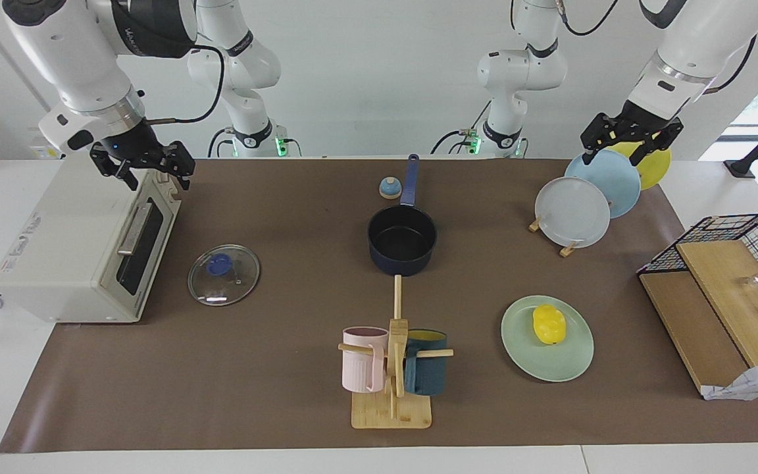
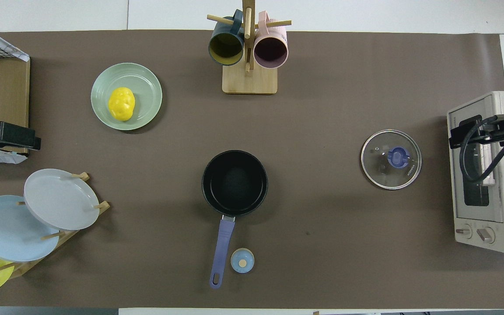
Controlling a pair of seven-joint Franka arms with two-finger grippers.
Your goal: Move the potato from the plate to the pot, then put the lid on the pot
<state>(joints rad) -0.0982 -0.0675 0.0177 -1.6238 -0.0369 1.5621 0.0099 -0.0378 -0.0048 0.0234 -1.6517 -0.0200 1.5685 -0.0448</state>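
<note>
The yellow potato (image 1: 549,324) (image 2: 121,103) lies on the mint-green plate (image 1: 543,361) (image 2: 146,85) toward the left arm's end of the table. The navy pot (image 1: 402,238) (image 2: 234,177) stands mid-table, black inside and holding nothing, with its handle toward the robots. The glass lid (image 1: 224,274) (image 2: 391,159) lies flat on the mat toward the right arm's end. My left gripper (image 1: 622,155) is open, up in the air near the upright plates in the rack. My right gripper (image 1: 155,176) is open, up over the toaster oven's top edge.
A toaster oven (image 1: 83,243) (image 2: 484,175) stands beside the lid. A mug tree (image 1: 392,368) (image 2: 248,43) with two mugs is farther from the robots than the pot. A plate rack (image 1: 573,210), a blue-and-tan bell knob (image 1: 389,188) and a wire basket with wooden boards (image 1: 728,276) are also there.
</note>
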